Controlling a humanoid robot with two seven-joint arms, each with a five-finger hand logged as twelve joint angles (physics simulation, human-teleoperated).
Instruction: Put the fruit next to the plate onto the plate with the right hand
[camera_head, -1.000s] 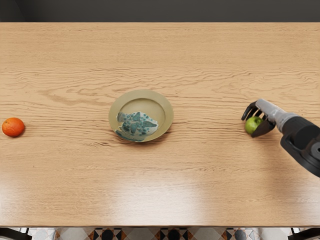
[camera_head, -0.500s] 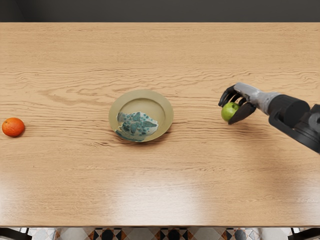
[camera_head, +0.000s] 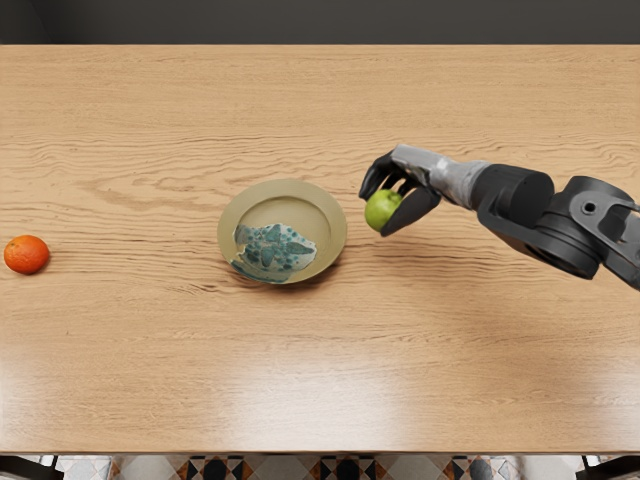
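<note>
The wooden table (camera_head: 320, 360) fills nearly the whole view, its far edge meeting a dark wall at the top and its near edge showing a strip of patterned floor at the bottom. Wide bare stretches of pale, wavy-grained board lie in front of and behind everything. The right arm (camera_head: 530, 205), made of rounded dark and grey segments, comes in from the right edge and reaches leftward across the middle of the board. The right hand (camera_head: 400, 185) has its dark fingers (camera_head: 378, 176) curled over the top and the thumb under the side of a small green apple (camera_head: 381, 210), which it grips. The apple sits just right of the plate (camera_head: 290, 188), near its rim but not over it, with a narrow band of wood between them. The fruit is smooth and close to round, so it shows no long axis, and its stem is too small to make out. The plate is a shallow round dish with a dull olive-gold rim and a mottled teal pattern across its lower half. An orange (camera_head: 26, 254) rests well apart, close to the table's left edge, with open board between it and the plate.
</note>
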